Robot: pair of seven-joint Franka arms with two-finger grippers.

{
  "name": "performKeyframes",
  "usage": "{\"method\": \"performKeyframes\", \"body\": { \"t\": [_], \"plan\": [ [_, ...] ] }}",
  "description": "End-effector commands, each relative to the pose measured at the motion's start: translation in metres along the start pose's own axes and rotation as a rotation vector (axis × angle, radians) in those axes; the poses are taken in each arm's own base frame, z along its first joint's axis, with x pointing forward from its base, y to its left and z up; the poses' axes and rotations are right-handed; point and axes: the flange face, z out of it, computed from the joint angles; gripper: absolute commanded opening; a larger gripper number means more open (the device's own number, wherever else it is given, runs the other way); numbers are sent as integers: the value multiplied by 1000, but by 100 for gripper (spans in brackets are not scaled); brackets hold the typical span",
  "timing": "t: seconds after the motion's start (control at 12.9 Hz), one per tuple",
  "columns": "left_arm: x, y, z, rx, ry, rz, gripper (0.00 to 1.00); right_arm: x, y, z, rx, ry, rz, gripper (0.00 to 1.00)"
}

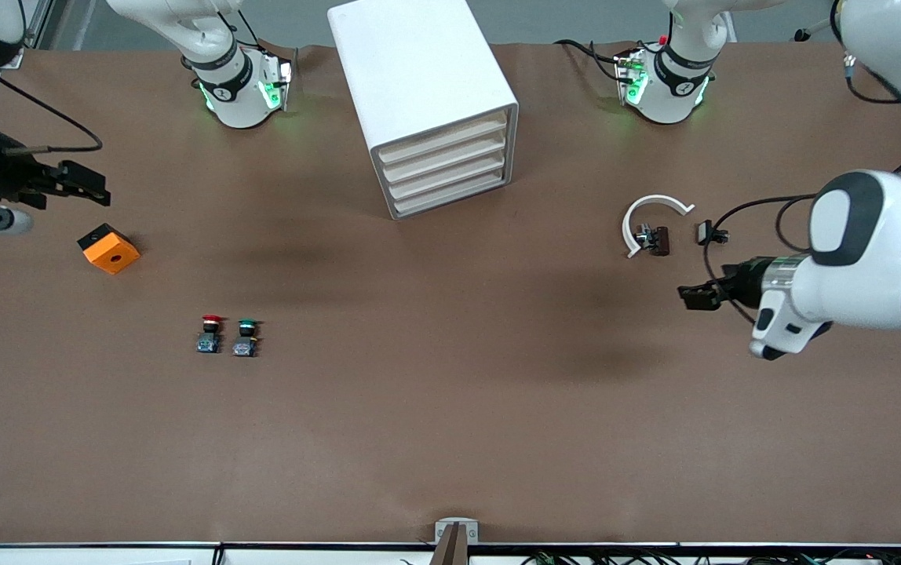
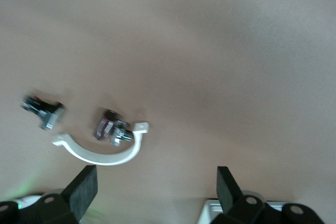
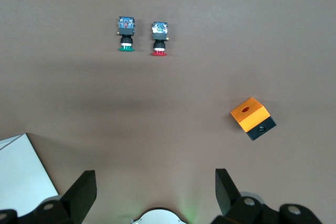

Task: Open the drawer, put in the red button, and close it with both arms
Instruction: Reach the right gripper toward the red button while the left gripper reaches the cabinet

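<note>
The white cabinet (image 1: pixel 419 86) stands between the two arm bases, and its top drawer (image 1: pixel 444 141) is shut, as are the three below it. The red button (image 1: pixel 210 333) (image 3: pixel 159 39) stands on the brown table toward the right arm's end, with a green-capped twin (image 1: pixel 245 337) (image 3: pixel 126 35) beside it. My right gripper (image 1: pixel 91 185) (image 3: pixel 155 182) hangs open and empty over the table by the orange box, well clear of the red button. My left gripper (image 1: pixel 694 297) (image 2: pixel 155 182) is open and empty over bare table at the left arm's end.
An orange box (image 1: pixel 108 249) (image 3: pixel 252 118) with a black base lies close under the right gripper. A white curved clamp (image 1: pixel 649 213) (image 2: pixel 105 155) with a small dark metal part (image 1: pixel 653 239) and a black connector (image 1: pixel 711 232) lie near the left gripper.
</note>
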Motion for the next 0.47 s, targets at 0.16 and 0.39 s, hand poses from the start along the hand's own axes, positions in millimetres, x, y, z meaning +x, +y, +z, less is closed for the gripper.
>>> {"method": "performKeyframes", "body": {
  "t": [0.16, 0.39],
  "plan": [
    [-14, 80, 80, -2, -94, -334, 100, 57, 1, 71, -7, -104, 10, 100],
    [-40, 120, 126, 52, -146, -547, 100, 72, 3, 121, -11, -46, 12, 100]
  ]
}}
